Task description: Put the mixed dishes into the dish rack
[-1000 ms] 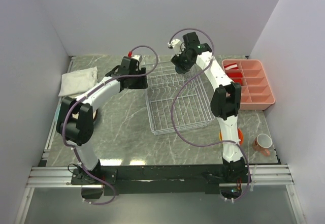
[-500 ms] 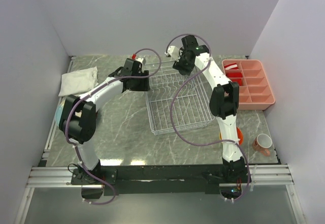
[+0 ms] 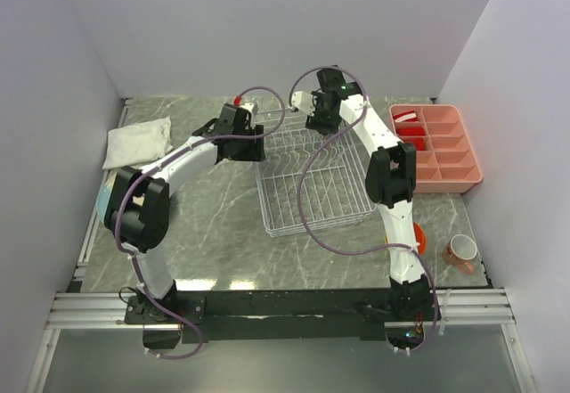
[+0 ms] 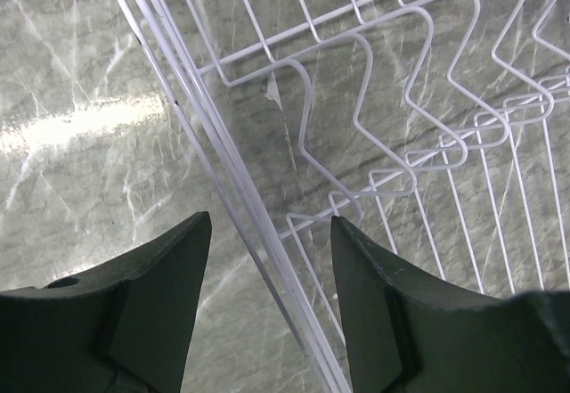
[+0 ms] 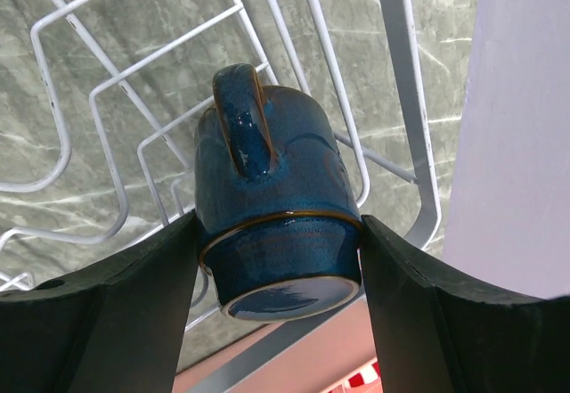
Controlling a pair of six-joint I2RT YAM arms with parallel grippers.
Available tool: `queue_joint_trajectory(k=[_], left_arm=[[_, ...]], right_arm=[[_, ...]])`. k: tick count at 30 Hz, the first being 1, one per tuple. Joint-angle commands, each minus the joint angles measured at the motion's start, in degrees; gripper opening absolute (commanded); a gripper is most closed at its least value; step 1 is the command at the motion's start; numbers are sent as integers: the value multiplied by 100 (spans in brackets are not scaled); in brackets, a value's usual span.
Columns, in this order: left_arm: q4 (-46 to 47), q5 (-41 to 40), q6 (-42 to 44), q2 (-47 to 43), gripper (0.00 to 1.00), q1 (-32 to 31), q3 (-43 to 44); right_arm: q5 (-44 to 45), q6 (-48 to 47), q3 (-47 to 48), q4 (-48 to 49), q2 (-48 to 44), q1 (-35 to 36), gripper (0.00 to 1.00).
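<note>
In the right wrist view a small dark blue mug hangs upside down, handle facing the camera, with my right gripper shut on its sides. It is just above the wires of the dish rack, by the rack's corner. From above, the right gripper is at the far edge of the white dish rack, and the mug is hidden under the wrist. My left gripper is open, its fingers straddling the rack's rim wire without touching it. It is at the rack's far left corner.
A pink compartment tray stands right of the rack. A pinkish mug lies at the near right, and an orange bowl peeks from behind the right arm. A white folded cloth lies far left, with a light blue plate edge under the left arm.
The right gripper has come down and a little left with the blue mug, to the rack's far edge. The left gripper has come down slightly at the rack's rim.
</note>
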Motion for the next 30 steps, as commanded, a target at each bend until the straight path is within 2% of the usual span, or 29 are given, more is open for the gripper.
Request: queue_joint_trajectory(k=[1,3,7,10,19,27,30], left_arm=[[192,102,89,-5,62,-41,-49],[201,84,98,-5,63,-58,-58],[218,137,98,3,63,-76,-76],[227,146,98,-5,63,-67,-76],[254,111,107,-49,63,-76,-137],[315,128,80,-49,63,-85,-146],[333,102,98,-41,63,-111,-146]], right_arm=[[0,-93,-91,59,45,79,45],[18,-93,-135,129,37,79,47],[53,-136,-319,252,-42,88,59],[79,-233,-512,384,-156,105,59],[-202,-234,-539,138,-349,229,41],[-193,-515,-812,129,-666,325,40],[-246,-708,-742,-169,-701,317,40]])
